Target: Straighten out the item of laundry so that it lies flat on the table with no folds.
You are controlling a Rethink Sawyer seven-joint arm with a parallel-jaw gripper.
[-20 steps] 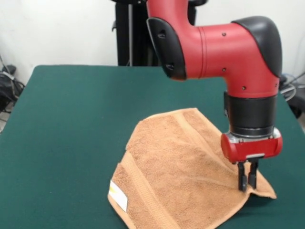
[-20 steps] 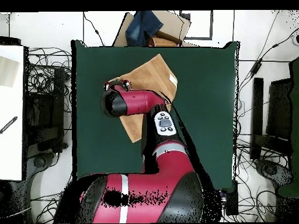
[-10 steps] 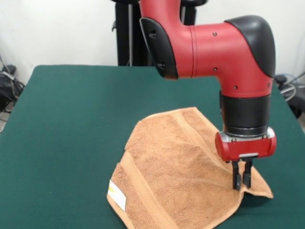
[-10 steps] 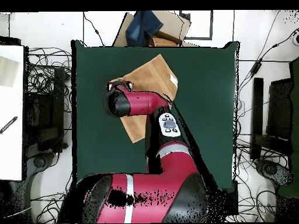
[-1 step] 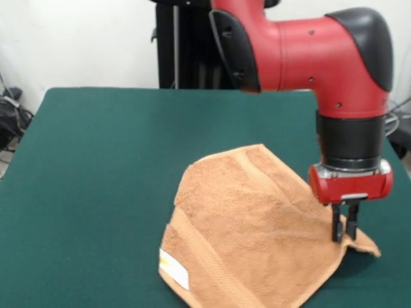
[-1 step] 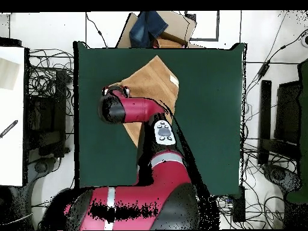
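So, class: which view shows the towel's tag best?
The front view: the tag shows plainly at the towel's near edge. In the overhead view it shows only as a small pale mark at the towel's edge.

Red-and-black arm bent downward, wrist tilted, tool (image 5: pixel 345 230) with fingers nearly together, pointing down at a slant.

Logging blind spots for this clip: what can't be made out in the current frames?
- Front view: the towel's near edge is cut off by the picture's bottom edge, so its near band is only partly seen.
- Front view: the claw pinches the towel's corner; the cloth between its tips is hidden.
- Overhead view: the arm covers much of the towel and the claw.
- Front view: the tag's print is too small to read.
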